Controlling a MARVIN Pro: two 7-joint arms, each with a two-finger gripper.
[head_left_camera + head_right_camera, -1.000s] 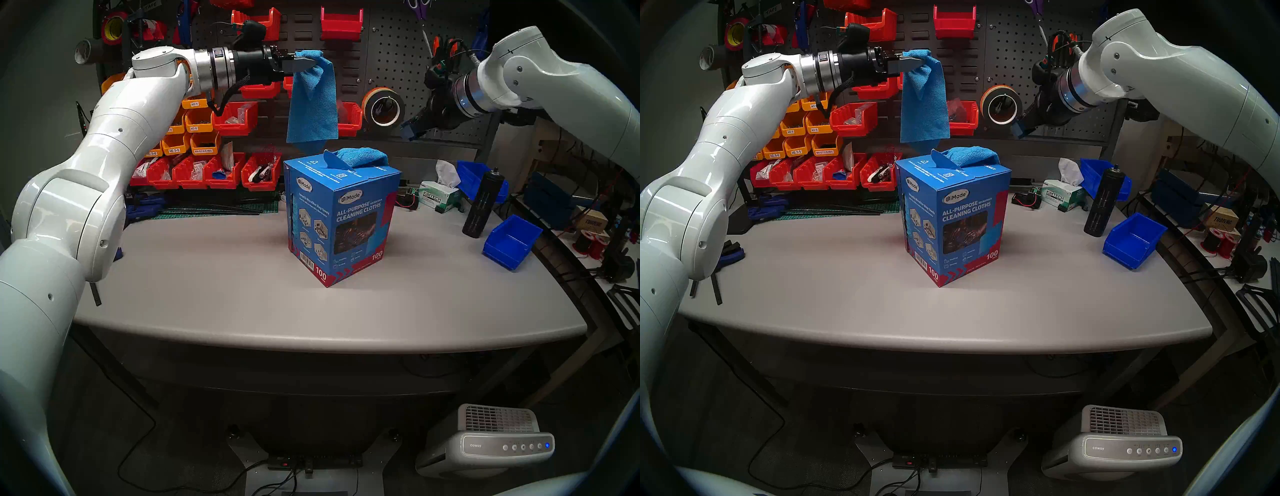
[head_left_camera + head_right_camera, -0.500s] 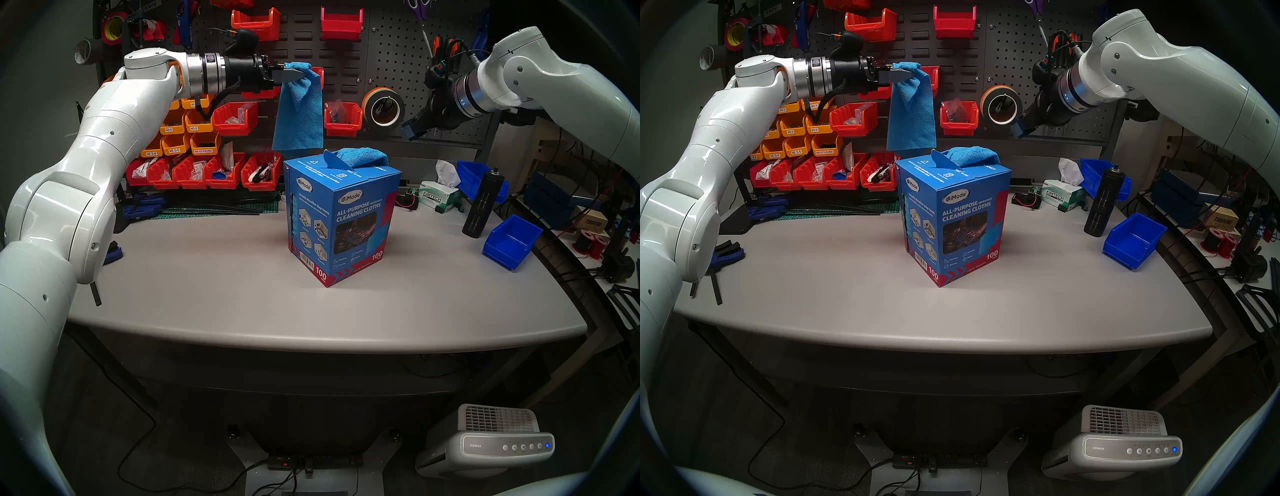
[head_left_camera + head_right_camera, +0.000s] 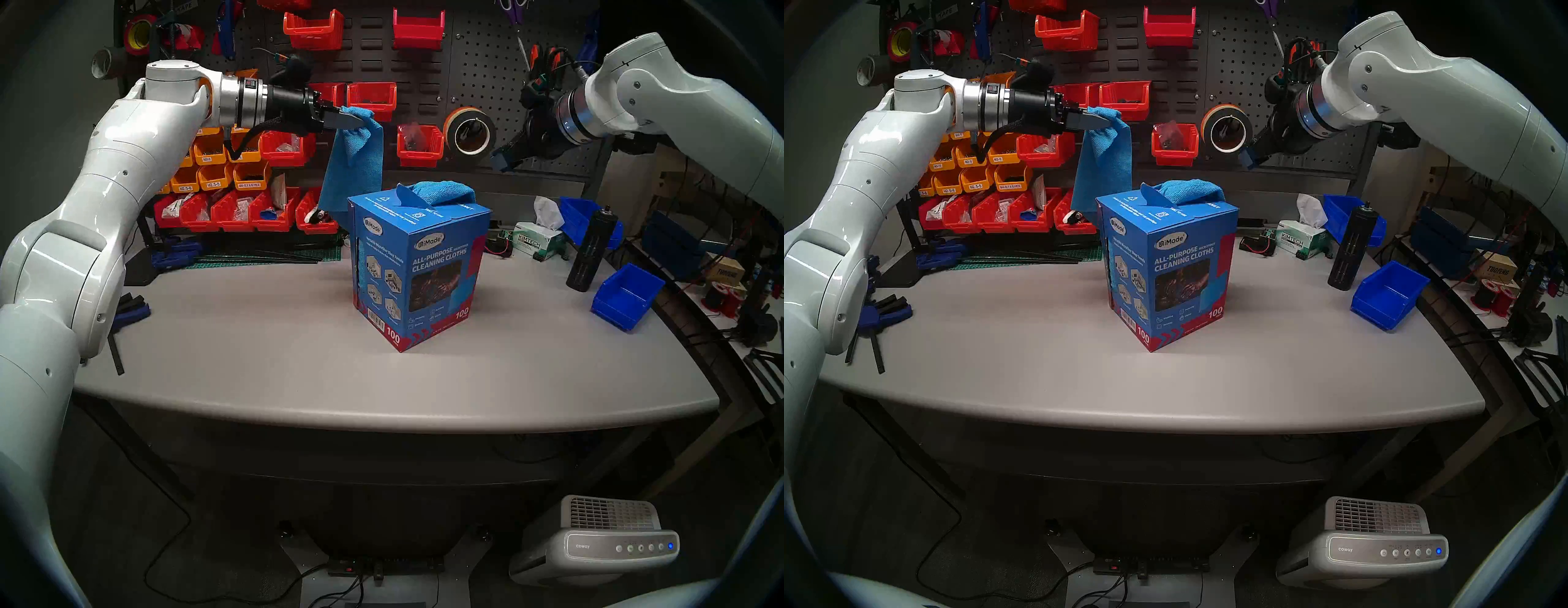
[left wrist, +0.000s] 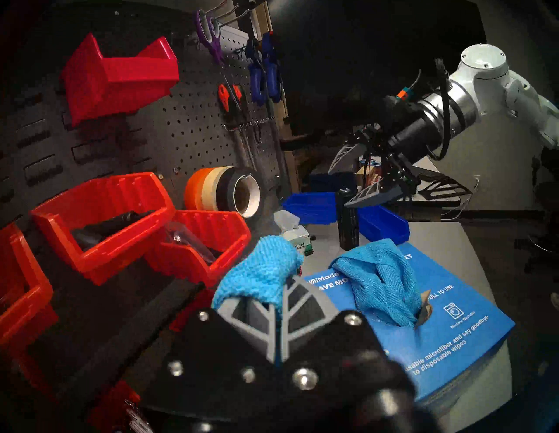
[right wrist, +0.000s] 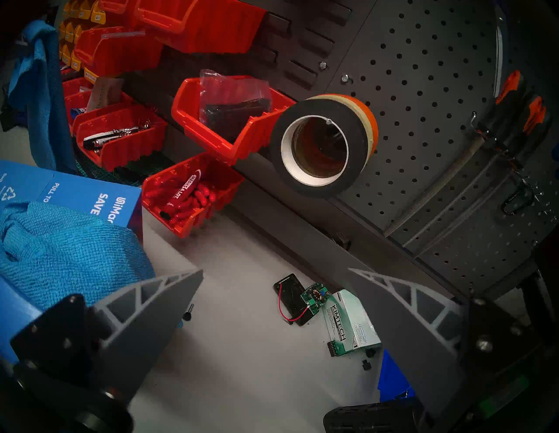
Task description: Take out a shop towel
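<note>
- The left end effector [image 3: 354, 122], pressed together on a corner of the shop towel [image 3: 354, 170], has drifted left and down from above the carton [image 3: 418, 271].
- The towel hangs free beside the carton's top-left corner: extraction looks done.
- The right end effector [image 3: 507, 155] stays spread, idle.

Grey bench [image 3: 263, 339] carries the blue carton [image 3: 420, 276] at its middle; Kimtech box [image 3: 536, 244], black canister [image 3: 589, 250] and blue bin [image 3: 625, 295] off right.

Glossy white arms [image 3: 106, 178], silver wrist rings, black cabled wrists, grey ribbed fingers [image 5: 145, 305].
</note>
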